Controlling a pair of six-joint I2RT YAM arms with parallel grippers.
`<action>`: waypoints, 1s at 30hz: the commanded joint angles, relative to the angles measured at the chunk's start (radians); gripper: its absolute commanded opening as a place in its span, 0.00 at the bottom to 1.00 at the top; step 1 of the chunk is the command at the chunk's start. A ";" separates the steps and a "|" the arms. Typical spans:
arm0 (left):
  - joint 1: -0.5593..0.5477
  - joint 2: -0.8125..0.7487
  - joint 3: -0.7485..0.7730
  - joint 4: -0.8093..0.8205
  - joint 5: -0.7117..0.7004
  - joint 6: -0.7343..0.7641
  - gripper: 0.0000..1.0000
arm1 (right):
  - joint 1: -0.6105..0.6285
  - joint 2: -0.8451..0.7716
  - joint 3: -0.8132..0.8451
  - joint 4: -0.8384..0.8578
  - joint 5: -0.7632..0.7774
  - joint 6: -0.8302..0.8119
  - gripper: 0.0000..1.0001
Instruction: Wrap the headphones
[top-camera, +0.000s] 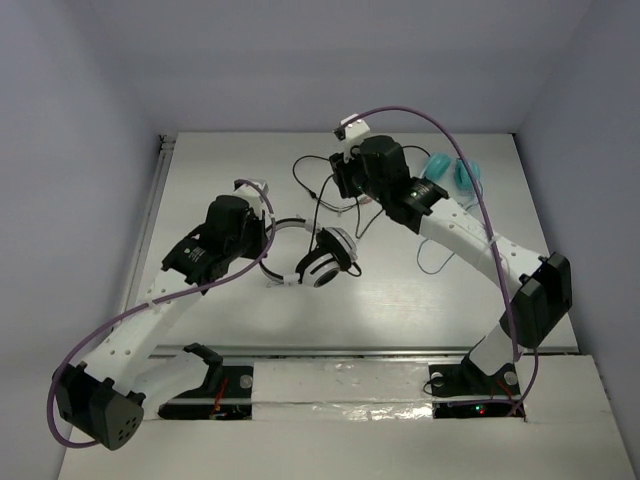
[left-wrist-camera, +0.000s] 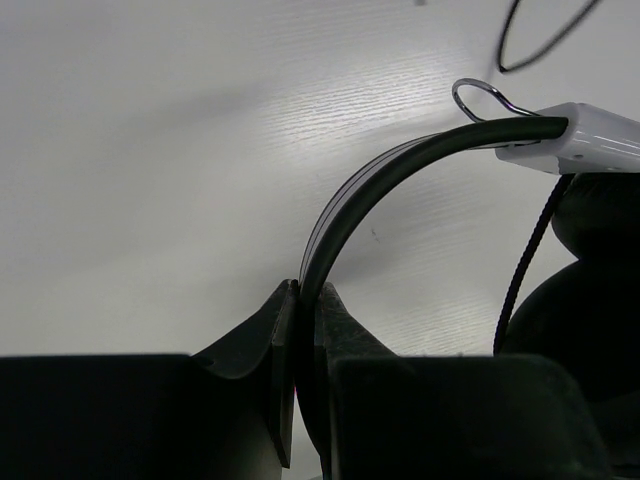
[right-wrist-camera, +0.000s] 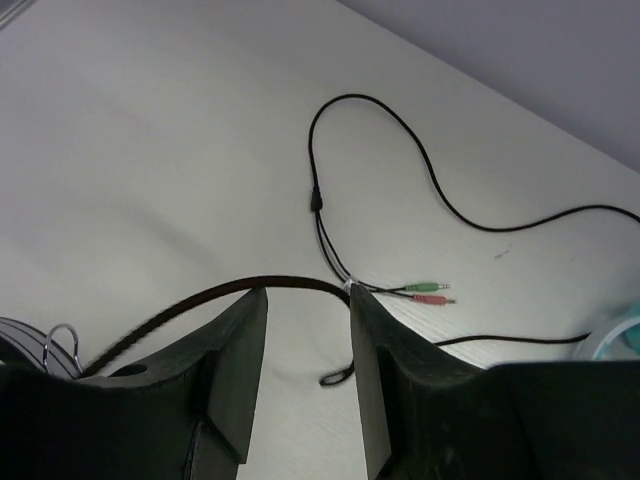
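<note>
The headphones (top-camera: 328, 258) are held up above mid-table, with a white-shelled cup with a black pad and a thin black headband (top-camera: 285, 226). My left gripper (top-camera: 263, 240) is shut on the headband (left-wrist-camera: 380, 185), jaws pinching it (left-wrist-camera: 308, 295); the white slider (left-wrist-camera: 585, 140) and a black pad (left-wrist-camera: 585, 320) show at right. My right gripper (top-camera: 345, 182) is open (right-wrist-camera: 308, 300) well above the table. The black cable (right-wrist-camera: 200, 300) runs across just beyond its fingertips, then loops away (right-wrist-camera: 400, 150) and ends in green and pink plugs (right-wrist-camera: 425, 292).
Teal headphones (top-camera: 455, 172) with a thin cord lie at the back right, behind the right arm; their edge shows in the right wrist view (right-wrist-camera: 622, 335). More loose cable loops (top-camera: 305, 185) lie at the back centre. Grey walls enclose the table on three sides.
</note>
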 joint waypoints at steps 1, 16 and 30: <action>-0.005 -0.024 0.055 0.054 0.051 -0.018 0.00 | -0.039 -0.023 -0.004 0.120 -0.171 -0.029 0.45; -0.005 0.008 0.243 -0.005 0.067 -0.052 0.00 | -0.188 -0.063 -0.436 0.660 -0.615 0.256 0.42; -0.005 0.086 0.428 -0.107 0.264 -0.066 0.00 | -0.236 0.192 -0.384 1.005 -1.150 0.468 0.91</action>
